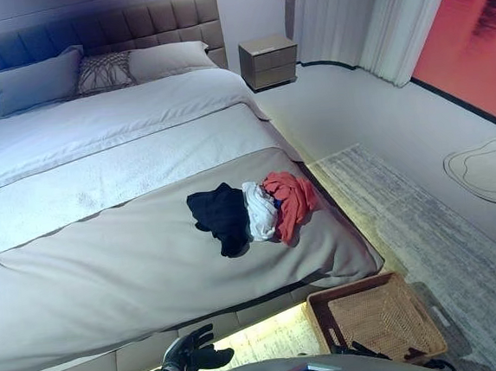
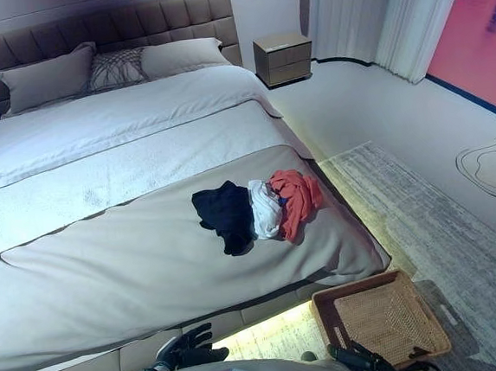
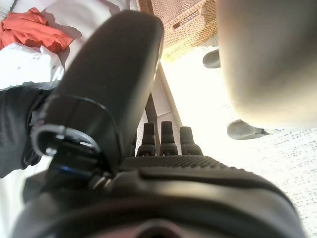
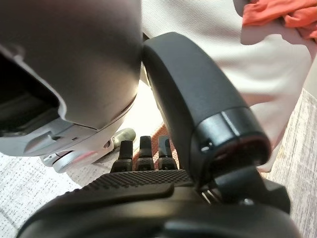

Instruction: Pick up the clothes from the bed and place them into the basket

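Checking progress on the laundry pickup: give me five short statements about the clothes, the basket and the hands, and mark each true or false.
1. Three garments lie in a pile on the bed: black garment, white garment, red garment. True.
2. The wicker basket stands on the bed. False: it stands on the floor by the bed's foot corner.
3. The wicker basket holds no clothes. True.
4. The left hand grips the red garment. False: it hangs low beside the bed frame, fingers straight, holding nothing.
5. The right hand is closed around the black garment. False: it is down near the basket, holding nothing.
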### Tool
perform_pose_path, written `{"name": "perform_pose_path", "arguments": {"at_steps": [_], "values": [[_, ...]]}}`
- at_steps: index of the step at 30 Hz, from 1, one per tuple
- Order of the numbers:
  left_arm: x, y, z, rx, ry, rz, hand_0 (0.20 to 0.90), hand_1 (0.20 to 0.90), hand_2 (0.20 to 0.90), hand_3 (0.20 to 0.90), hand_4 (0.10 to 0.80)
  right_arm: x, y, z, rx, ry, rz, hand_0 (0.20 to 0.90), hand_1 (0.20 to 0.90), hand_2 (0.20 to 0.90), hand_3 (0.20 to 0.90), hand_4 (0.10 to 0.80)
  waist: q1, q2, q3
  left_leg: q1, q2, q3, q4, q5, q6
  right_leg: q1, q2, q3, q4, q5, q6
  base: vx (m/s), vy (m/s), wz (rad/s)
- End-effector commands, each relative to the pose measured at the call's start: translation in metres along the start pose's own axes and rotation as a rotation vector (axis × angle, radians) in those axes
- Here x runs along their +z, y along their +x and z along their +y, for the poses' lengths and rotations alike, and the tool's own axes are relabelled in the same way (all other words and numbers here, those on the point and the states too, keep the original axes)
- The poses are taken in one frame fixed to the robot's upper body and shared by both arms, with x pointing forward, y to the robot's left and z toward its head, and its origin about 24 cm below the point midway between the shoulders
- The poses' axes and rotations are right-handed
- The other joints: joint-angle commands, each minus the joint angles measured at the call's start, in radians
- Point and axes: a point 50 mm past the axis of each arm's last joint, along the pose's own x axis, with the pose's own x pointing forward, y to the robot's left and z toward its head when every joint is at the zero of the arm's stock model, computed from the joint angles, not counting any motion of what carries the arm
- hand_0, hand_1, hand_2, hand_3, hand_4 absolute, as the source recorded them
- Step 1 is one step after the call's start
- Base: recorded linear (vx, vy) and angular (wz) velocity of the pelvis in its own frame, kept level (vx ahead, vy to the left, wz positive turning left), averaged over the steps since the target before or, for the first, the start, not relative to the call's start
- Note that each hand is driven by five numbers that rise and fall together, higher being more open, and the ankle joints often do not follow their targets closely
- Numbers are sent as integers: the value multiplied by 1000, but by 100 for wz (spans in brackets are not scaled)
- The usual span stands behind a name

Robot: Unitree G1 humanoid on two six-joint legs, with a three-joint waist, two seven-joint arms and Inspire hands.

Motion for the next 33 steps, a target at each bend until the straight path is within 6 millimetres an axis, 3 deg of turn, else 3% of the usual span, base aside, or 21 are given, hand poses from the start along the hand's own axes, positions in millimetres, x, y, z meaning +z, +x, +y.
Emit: {"name": "perform_pose_path", "arguments": {"at_steps": [1,5,8,10,11,13,16,21,23,25,27,29,30,33], "values": [[30,6,9,15,24,-80,900,900,900,900,800,31,6,21,50,-59,-85,900,900,900,900,800,6,-31,31,8,-39,19,8,-111,36,74,-73,3,10,-75,39,0,0,0],[33,7,9,14,40,-81,900,900,900,900,800,54,6,33,50,-190,-209,900,900,900,900,800,11,-32,40,8,-38,14,8,-110,35,75,-74,3,12,-75,38,1,-10,0],[37,7,10,15,53,-85,900,900,900,900,800,85,4,53,18,-377,-365,900,900,900,900,800,18,-34,52,5,-37,7,8,-107,36,72,-75,2,15,-76,36,-9,-43,3],[42,8,9,18,58,-95,900,900,900,900,800,118,-5,80,-25,-583,-561,900,900,900,900,800,25,-36,61,-3,-36,-1,8,-104,37,67,-76,0,17,-76,33,-24,-51,7],[42,8,9,18,59,-96,900,900,900,900,800,123,-7,85,-26,-616,-588,900,900,900,900,800,26,-37,62,-4,-36,-2,8,-104,37,66,-76,-1,17,-77,33,-30,-59,4],[45,8,10,24,72,-102,900,900,900,900,800,162,-30,126,-64,-809,-851,900,900,900,900,800,35,-41,73,-14,-35,-12,8,-100,37,59,-74,-1,19,-79,27,-41,-90,5],[46,6,15,42,77,-105,900,900,900,900,800,203,-67,162,-103,-945,-1122,900,900,900,900,800,45,-48,84,-23,-31,-19,8,-98,34,54,-71,-6,22,-87,21,-32,-110,10],[50,2,26,67,66,-120,900,900,900,900,800,257,-122,187,-198,-1066,-1418,900,900,900,900,800,62,-52,98,-41,-21,-34,19,-90,28,40,-59,-21,55,-113,5,-5,-119,15],[52,2,28,64,64,-129,900,900,900,900,800,269,-134,193,-241,-1097,-1458,900,900,900,900,800,70,-54,107,-57,-17,-45,62,-95,26,31,-57,-29,96,-134,-7,28,-67,13],[56,0,28,37,66,-176,900,900,900,900,800,288,-158,204,-288,-1157,-1537,900,900,900,900,800,90,-72,145,-146,-28,-47,275,-149,30,-1,-74,-57,183,-163,-34,19,-6,29],[66,0,26,19,54,-224,900,900,900,900,800,300,-175,209,-327,-1177,-1592,900,900,900,900,800,104,-71,186,-234,-40,-74,370,-142,22,-27,-75,-57,236,-168,-46,-47,82,25],[87,1,21,-17,45,-292,900,900,900,900,800,316,-195,221,-391,-1191,-1674,900,900,900,900,800,118,-52,231,-309,-31,-80,344,-97,7,-60,-71,-56,292,-191,-49,-102,228,26],[103,3,15,-46,83,-329,900,900,900,900,800,331,-213,230,-412,-1157,-1722,900,900,900,900,800,129,-42,258,-329,-31,-80,352,-102,21,-85,-80,-72,328,-218,-54,-112,285,18],[121,1,16,-37,89,-397,900,900,900,900,800,347,-243,243,-438,-1122,-1805,900,900,900,900,800,148,-37,293,-376,-53,-102,389,-110,25,-164,-102,-76,404,-229,-45,-103,168,13]]}}
